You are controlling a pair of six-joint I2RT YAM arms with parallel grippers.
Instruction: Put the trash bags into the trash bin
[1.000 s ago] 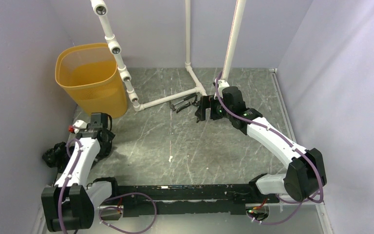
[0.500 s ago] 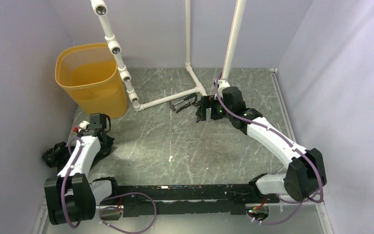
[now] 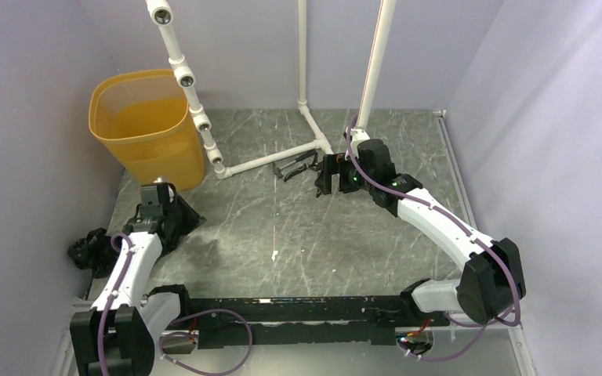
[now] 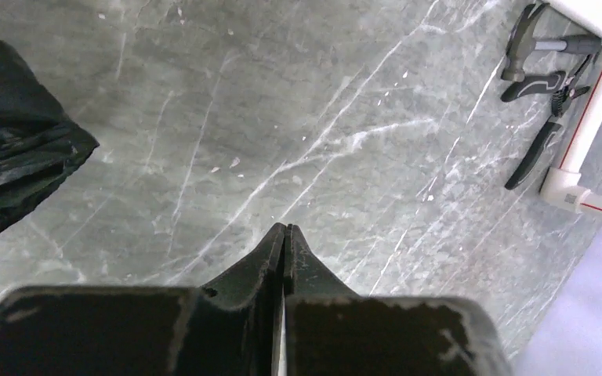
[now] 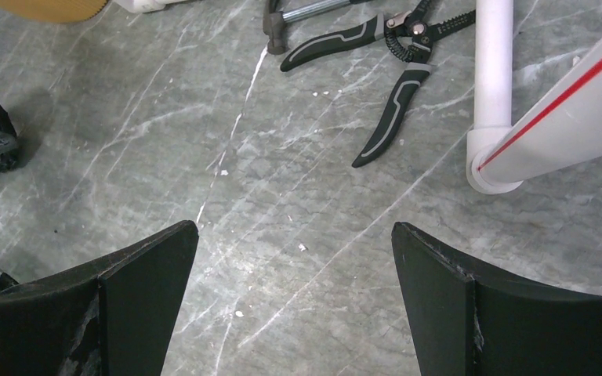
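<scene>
Left hand (image 4: pixel 284 229) sits pinched together, right hand (image 5: pixel 295 227) spread, over grey marble tabletop (image 4: pixel 282 117).

the left arm (image 3: pixel 135 252) and the right arm (image 3: pixel 439 223) have white link shells with black joint housings. a purple cable (image 3: pixel 114 270) loops along each, and small green lights (image 3: pixel 354 178) glow near the right wrist. the right gripper (image 5: pixel 295 227) has matte black wedge fingers (image 5: pixel 137 298), scuffed at the edges.

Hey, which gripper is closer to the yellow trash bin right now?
Left. The left gripper sits just in front of the trash bin, toward the robot; the right gripper is well off to its right, beside the pliers.
</scene>
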